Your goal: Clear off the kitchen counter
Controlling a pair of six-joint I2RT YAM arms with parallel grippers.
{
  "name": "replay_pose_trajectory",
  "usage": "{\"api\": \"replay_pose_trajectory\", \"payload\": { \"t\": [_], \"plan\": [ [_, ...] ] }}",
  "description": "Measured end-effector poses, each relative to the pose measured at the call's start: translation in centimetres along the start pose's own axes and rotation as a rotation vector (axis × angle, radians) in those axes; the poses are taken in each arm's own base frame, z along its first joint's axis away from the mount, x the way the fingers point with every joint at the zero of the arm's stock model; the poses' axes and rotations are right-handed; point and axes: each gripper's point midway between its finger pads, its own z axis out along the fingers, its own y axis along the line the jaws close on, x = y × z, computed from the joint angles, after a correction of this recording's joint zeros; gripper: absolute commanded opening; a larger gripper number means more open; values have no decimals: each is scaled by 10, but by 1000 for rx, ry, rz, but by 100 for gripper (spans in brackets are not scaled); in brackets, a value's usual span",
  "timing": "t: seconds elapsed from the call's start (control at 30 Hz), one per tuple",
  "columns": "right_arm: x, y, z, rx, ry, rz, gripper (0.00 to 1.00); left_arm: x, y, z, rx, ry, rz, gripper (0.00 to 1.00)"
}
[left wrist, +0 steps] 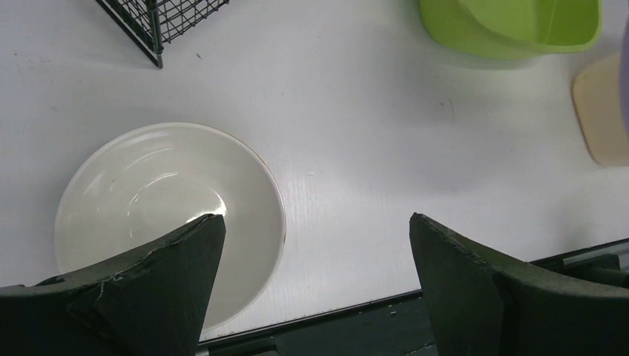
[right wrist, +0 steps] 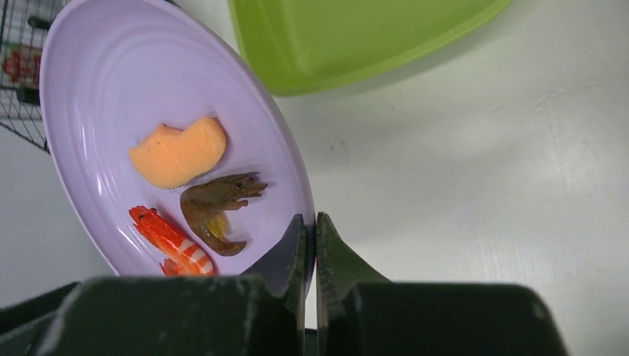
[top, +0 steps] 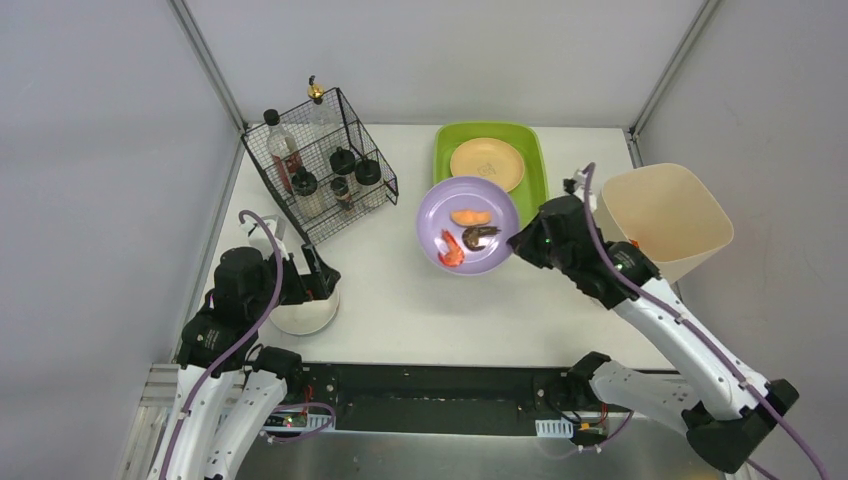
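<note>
The right pincer (right wrist: 311, 245) is pinching the right rim of the purple plate (right wrist: 111, 89), holding it tilted over the worktop (right wrist: 482, 170) with the beige bin (top: 665, 215) lying just to its right, while the left pincer (left wrist: 315, 245) is hovering spread above the white bowl (left wrist: 148, 185).

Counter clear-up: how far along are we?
Early. Done: the tan plate sits in the green tray. In hand: the right gripper is shut on the rim of the purple plate, three food pieces on it; the left gripper hovers open over the white bowl. Left: that bowl and possibly the wire rack of bottles, both on the counter.
</note>
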Motion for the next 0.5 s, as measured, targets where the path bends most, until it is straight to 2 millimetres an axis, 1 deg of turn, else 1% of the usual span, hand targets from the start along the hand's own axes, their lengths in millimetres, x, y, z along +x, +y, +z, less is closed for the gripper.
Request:
{"api": "replay_pose_trajectory", "payload": {
  "t": [0.2, 0.33, 0.5],
  "plan": [
    [-65, -33, -25, 106, -138, 93, 0, 1, -3, 0, 18, 6, 0, 100],
    [-109, -52, -48, 163, -240, 163, 0, 2, -5, -1, 28, 11, 1, 100],
    [-153, -75, -76, 234, -348, 241, 0, 3, -7, -1, 39, 15, 0, 100]
  ]
}}
